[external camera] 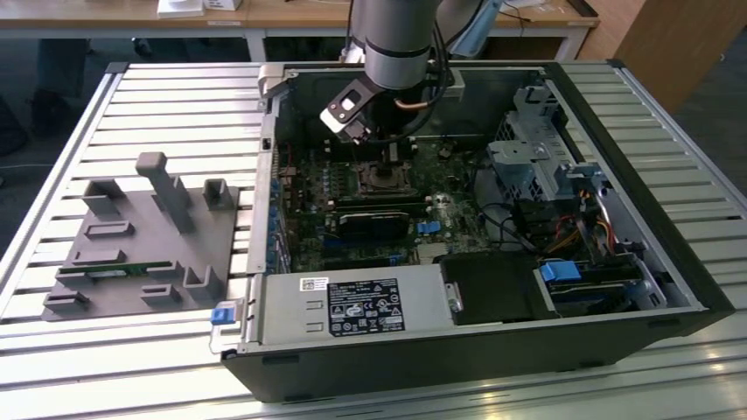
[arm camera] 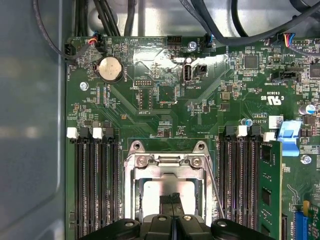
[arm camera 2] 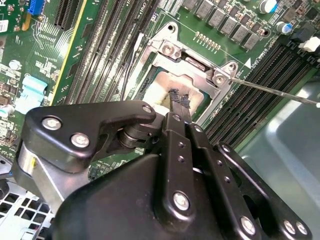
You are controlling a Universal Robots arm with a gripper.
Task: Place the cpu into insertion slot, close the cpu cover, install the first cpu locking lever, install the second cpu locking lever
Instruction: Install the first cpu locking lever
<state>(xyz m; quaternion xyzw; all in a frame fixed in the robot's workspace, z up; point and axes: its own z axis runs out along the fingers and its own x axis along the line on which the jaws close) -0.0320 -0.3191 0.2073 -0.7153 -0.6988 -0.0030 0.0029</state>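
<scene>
Setting: an open computer case (external camera: 677, 254) lies on a slatted tabletop (external camera: 175, 96). A grey parts fixture (external camera: 140, 236) sits beside it, towards the exterior view's left.
Arm: the robot arm (external camera: 397, 44) reaches down into the case, above the green circuit board (arm camera: 165, 100).
Gripper: the gripper (arm camera 2: 180, 100) is clenched, its two fingertips pressed together with nothing between them. The tips are at the middle of the cpu's top face; whether they touch it cannot be told.
Cpu: the cpu (arm camera: 155, 195) sits inside the insertion slot (external camera: 383, 178). Its pale top shows through the cover's cut-out in both wrist views.
Cpu cover: the cpu cover (arm camera: 132, 195) lies down over the slot, framing the chip on all visible sides.
Locking lever: a thin lever rod (arm camera 2: 270, 91) runs from one corner of the cover out across the adjacent memory slots (arm camera: 95, 185). Whether it is latched cannot be told.
Surroundings: banks of memory slots flank the socket on two sides. A green memory module (arm camera: 270, 190) stands in one bank, and a coin cell battery (arm camera: 110, 69) lies farther off on the board.
</scene>
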